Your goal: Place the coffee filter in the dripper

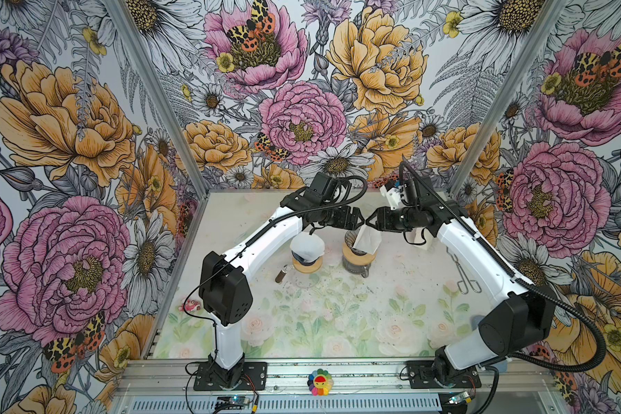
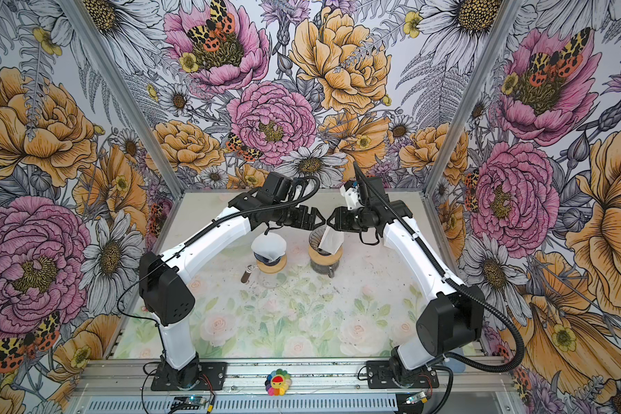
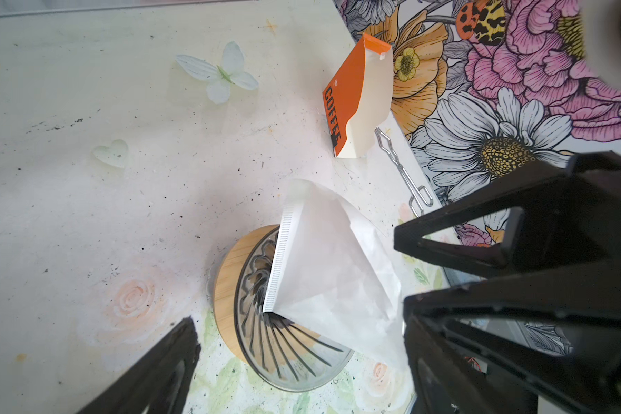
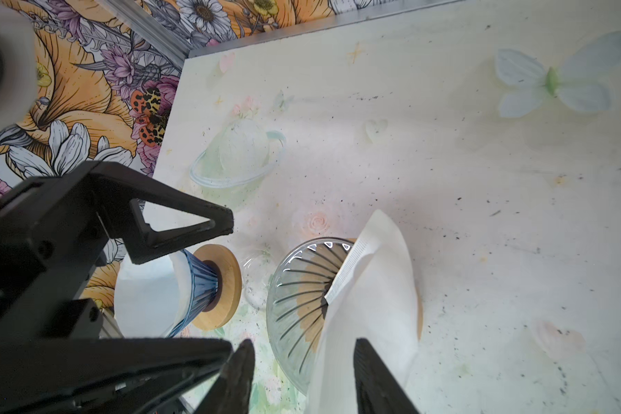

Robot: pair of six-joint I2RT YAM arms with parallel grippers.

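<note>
The coffee filter (image 4: 370, 286) is standing on its pointed end inside the clear glass dripper (image 4: 294, 286). It is folded flat, leaning against one side of the rim and rising well above it. The dripper is sitting on a wooden collar (image 1: 359, 256) at the back middle of the table (image 1: 337, 322).

The right gripper (image 4: 303, 344) is hanging just above the dripper with its jaws parted. The filter's upper edge is lying between them against one finger, with a clear gap on the other side, so the paper is not being pinched. The left gripper (image 1: 360, 219) is reaching in from the opposite side with its jaws spread wide and nothing in them. In both top views its tips are almost meeting the right gripper's tips, crowding the space over the dripper.

Just beside the clear dripper, a blue dripper (image 4: 194, 286) is holding its own opened white filter (image 1: 307, 243), and a small brown cylinder (image 1: 279, 276) is lying next to it. Metal tongs (image 3: 406, 172) and an orange box marked COFFEE (image 3: 345, 104) are lying near the table's right edge, apart from the dripper. Dark specks are dotting the table.
</note>
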